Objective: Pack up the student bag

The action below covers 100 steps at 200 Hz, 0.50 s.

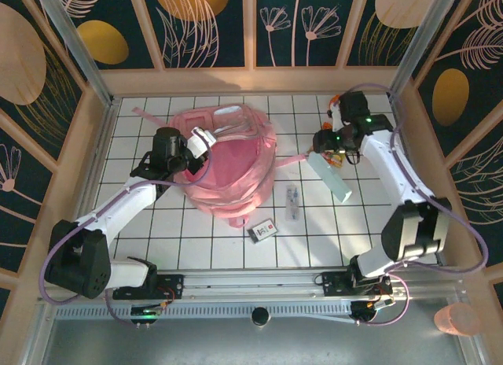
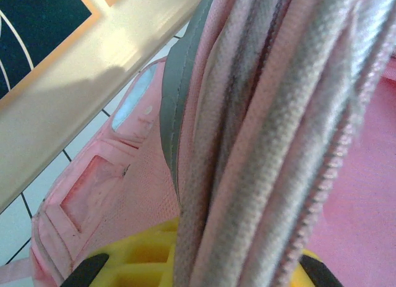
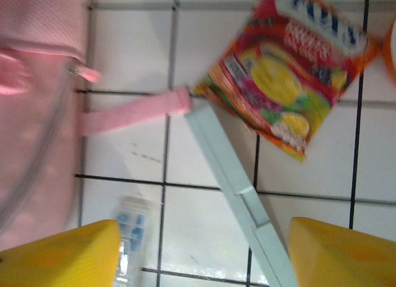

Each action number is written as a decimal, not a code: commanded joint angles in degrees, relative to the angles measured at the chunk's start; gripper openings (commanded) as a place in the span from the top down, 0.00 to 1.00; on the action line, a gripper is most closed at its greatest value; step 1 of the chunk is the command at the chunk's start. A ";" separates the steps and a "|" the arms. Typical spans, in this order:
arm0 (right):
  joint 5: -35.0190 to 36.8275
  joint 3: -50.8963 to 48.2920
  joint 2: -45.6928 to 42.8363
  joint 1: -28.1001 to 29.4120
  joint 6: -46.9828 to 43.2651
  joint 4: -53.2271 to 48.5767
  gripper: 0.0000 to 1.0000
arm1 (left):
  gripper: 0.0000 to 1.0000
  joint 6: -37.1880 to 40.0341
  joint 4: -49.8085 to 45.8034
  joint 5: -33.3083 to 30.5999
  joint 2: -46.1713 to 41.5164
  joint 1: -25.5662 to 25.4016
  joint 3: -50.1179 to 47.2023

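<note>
The left gripper is clamped on a fold of the zip rim of the student bag, the pink fabric running up between its yellow fingers. The bag lies slumped on the white tiled tabletop, left of the middle and nearer the far edge, its mouth gaping upward.

The right gripper hangs over the right far part of the tabletop with its fingers wide apart and nothing between them. Below it lies a pale green strip. One end touches a pink strap; an orange snack packet lies just beside it. A clear packet lies near the bag, and a small dark card lies toward the near edge.
</note>
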 commanded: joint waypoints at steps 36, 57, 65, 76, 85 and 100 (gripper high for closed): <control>10.81 -4.72 6.52 -2.09 -3.60 -1.43 0.14 | 1.00 -2.46 6.37 4.31 -2.38 -0.18 1.03; 9.94 -5.24 9.54 -2.20 -5.71 -1.13 0.14 | 1.00 -2.47 6.45 4.35 -2.39 -0.15 0.92; 9.52 -5.42 10.79 -2.21 -6.48 -1.05 0.15 | 1.00 -2.46 6.54 4.33 -2.35 -0.22 0.88; 9.18 -5.37 12.45 -2.42 -7.21 -0.96 0.17 | 1.00 -2.47 6.49 4.42 -2.18 -0.17 0.93; 8.55 -5.01 13.66 -2.53 -7.57 -0.94 0.19 | 1.00 -2.47 6.49 4.49 -2.15 -0.15 0.97; 6.87 -4.64 15.18 -2.62 -8.32 -0.30 0.23 | 1.00 -2.51 6.48 4.53 -2.11 -0.16 0.93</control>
